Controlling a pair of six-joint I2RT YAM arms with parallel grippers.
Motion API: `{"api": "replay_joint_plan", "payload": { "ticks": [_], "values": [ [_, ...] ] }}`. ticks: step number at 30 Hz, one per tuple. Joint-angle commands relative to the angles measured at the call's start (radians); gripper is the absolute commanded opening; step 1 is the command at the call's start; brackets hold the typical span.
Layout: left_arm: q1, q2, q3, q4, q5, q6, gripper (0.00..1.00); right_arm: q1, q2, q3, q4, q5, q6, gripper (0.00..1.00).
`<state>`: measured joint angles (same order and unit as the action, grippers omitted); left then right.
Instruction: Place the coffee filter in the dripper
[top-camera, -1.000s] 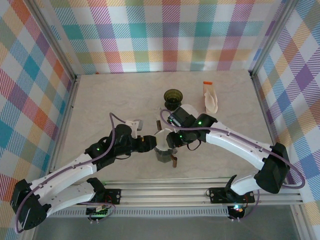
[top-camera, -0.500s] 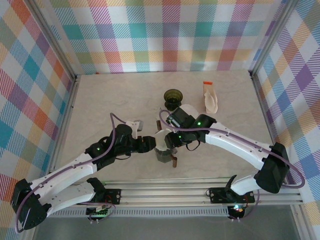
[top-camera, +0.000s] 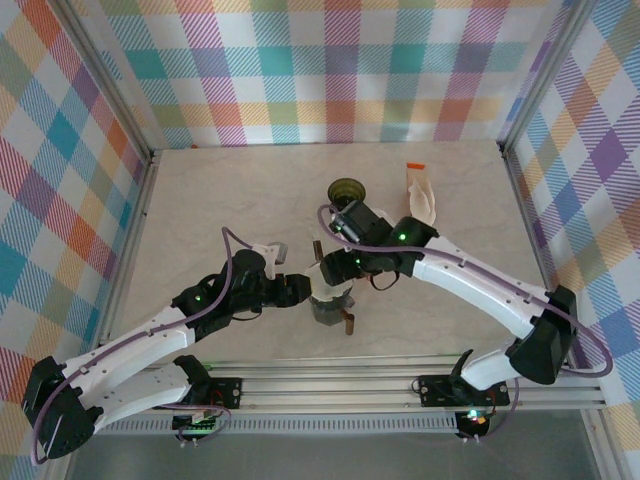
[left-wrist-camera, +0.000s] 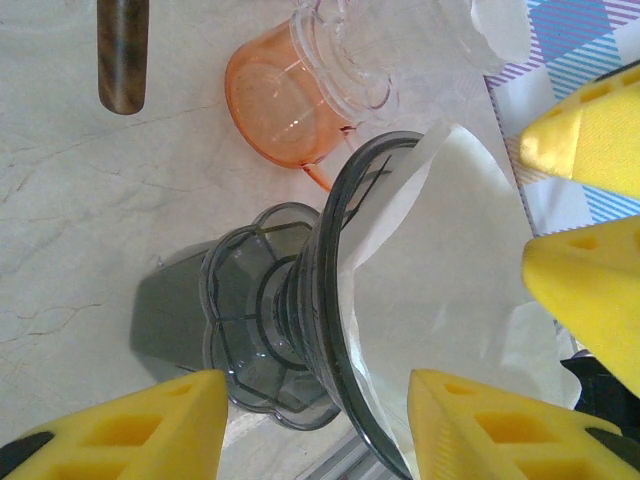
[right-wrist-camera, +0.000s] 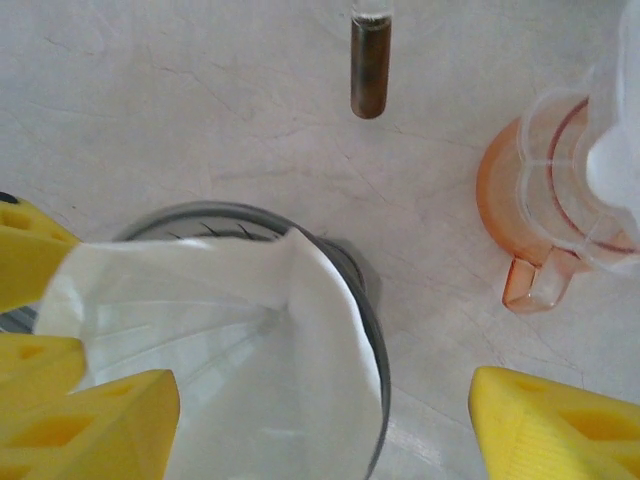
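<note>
Paper filter sits in dripper between right jaws.

You have a white coffee filter sitting in a smoky grey, see-through dripper. Just beyond the dripper, the cup is translucent orange and the stick is dark brown. Under the dripper, the counter is cream, marbled with thin grey veins. Flanking the dripper, the fingers of your left pincer and right pincer are bright yellow. Behind the dripper, the walls are pastel plaid.
</note>
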<state>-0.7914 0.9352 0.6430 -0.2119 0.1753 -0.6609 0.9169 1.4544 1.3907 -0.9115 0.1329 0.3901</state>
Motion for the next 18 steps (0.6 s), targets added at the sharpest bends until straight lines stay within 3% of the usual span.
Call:
{"api": "replay_joint_plan", "payload": {
  "ticks": [1, 18],
  "values": [
    [-0.007, 0.0, -0.016, -0.009, 0.009, 0.017, 0.51, 0.003, 0.086, 0.051, -0.081, -0.039, -0.039, 0.76],
    [-0.011, 0.01, -0.016, 0.005, 0.005, 0.017, 0.51, -0.034, 0.202, 0.033, -0.085, -0.059, -0.074, 0.77]
  ]
}}
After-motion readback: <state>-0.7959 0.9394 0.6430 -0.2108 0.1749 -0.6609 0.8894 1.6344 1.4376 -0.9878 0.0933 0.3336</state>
